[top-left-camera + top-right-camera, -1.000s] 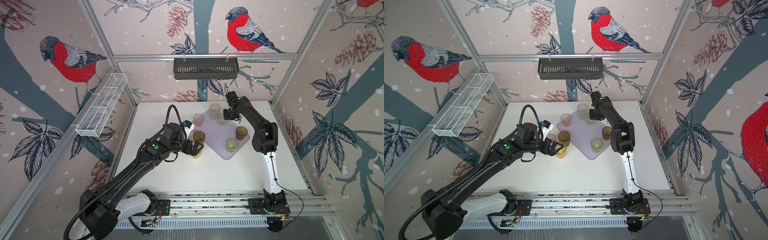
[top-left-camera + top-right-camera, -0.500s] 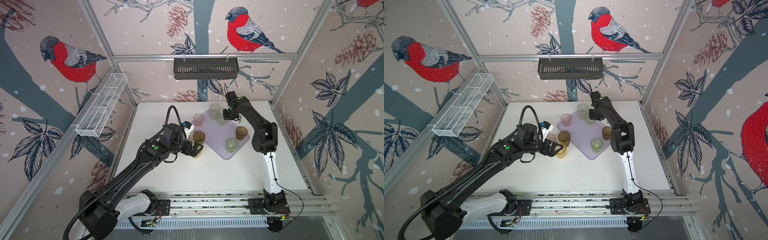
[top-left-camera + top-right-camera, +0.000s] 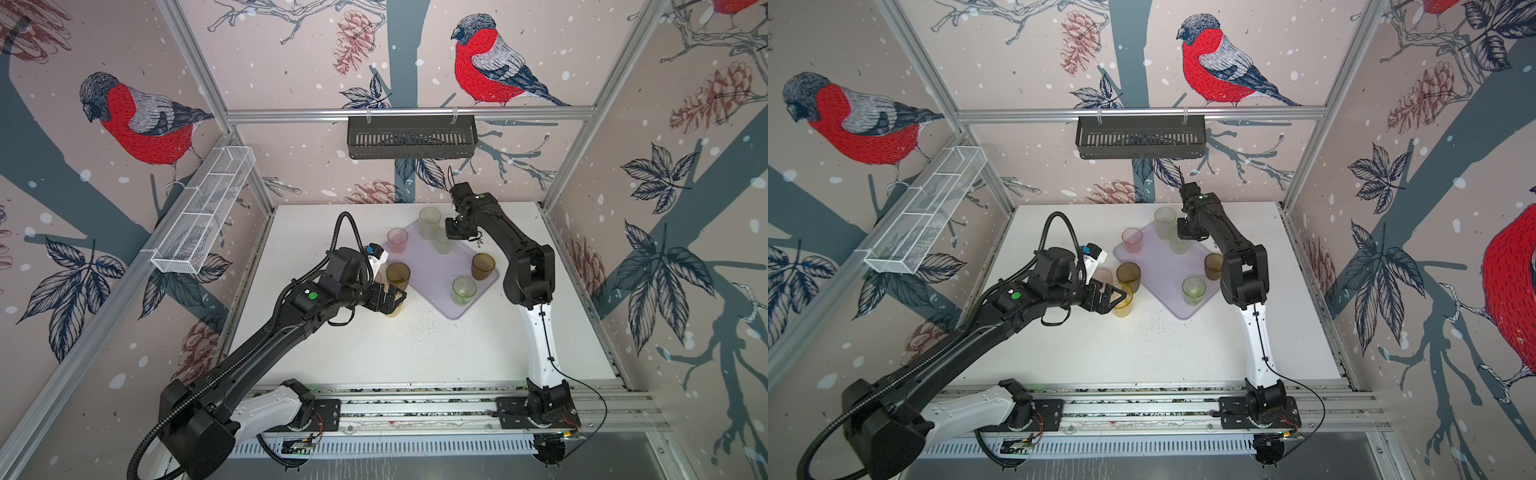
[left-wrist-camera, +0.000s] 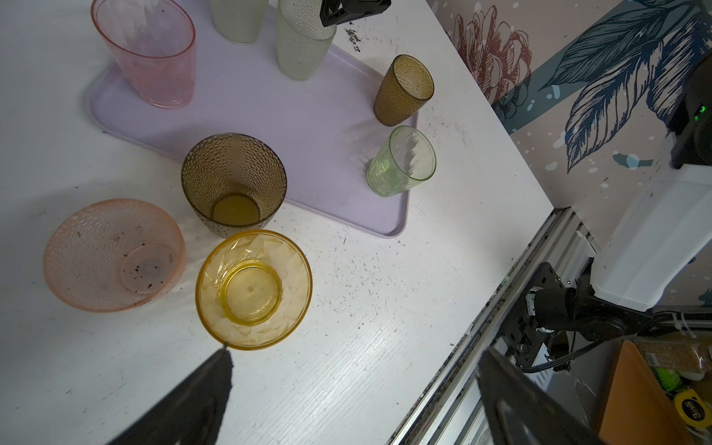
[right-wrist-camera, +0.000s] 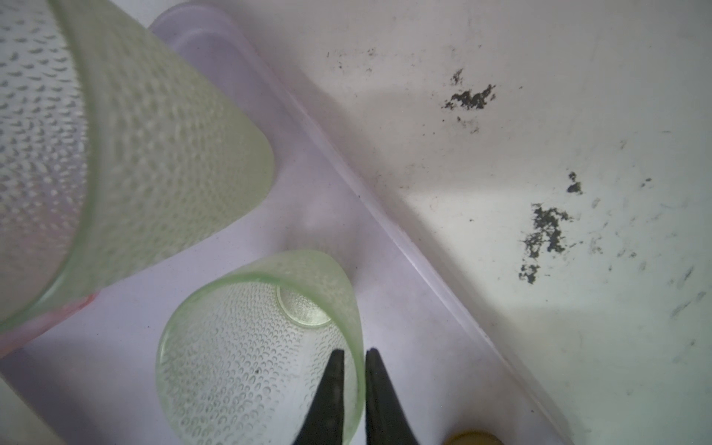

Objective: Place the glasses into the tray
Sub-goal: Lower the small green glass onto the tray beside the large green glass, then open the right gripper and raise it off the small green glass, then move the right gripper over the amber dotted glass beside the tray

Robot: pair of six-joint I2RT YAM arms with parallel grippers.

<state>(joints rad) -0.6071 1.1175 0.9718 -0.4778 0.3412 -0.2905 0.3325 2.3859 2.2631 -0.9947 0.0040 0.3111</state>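
short frosted glass upright — right end effector astride rim, grip unclear | left end effector apart

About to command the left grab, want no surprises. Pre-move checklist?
1. Left pincer open: ok, jaws wide.
2. Amber glass upright: ok.
3. Room around it: not ok, brown glass stands close beside, off the tray.
4. Free spot on tray: ok, middle bare.
5. Right pincer free of short frosted glass: cannot tell, it straddles the rim.
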